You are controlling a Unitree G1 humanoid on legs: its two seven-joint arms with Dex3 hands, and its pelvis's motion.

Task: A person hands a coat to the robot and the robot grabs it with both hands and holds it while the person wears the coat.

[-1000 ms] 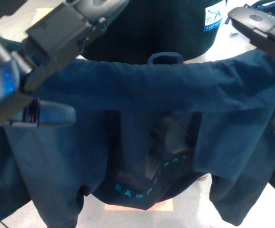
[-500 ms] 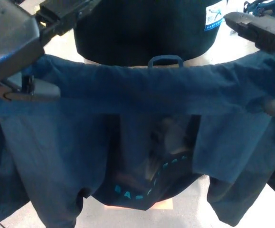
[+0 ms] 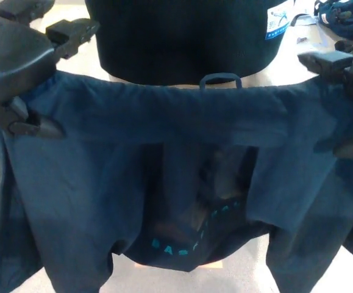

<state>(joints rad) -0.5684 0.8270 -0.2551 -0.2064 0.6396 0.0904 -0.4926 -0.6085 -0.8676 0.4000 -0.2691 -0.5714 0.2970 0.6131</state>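
Both hands have drawn farther apart over the last second, and the coat's top edge still dips gently in the middle.

The coat (image 3: 164, 183), dark navy, fills most of the picture. It hangs spread open between the two hands, its upper edge pulled taut from left to right, and its panels drop down toward the near edge. Pale teal lettering (image 3: 194, 235) shows low on the inner cloth, too dim to read. A small hanging loop (image 3: 220, 80) stands up at the middle of the top edge.

Just beyond the coat, at the far side, stands a person (image 3: 182, 36) in a black top, close against the loop; a white and blue badge (image 3: 277, 17) sits on the garment at the right.

The left hand (image 3: 19, 79) is at the upper left, its fingers clamped on the coat's left shoulder edge, with cloth pinched under the dark fingertips. The right hand (image 3: 347, 104) is at the right edge, partly cut off by the frame, its fingers likewise closed on the coat's right end.

Pale floor (image 3: 243, 274) shows below the coat's hem.
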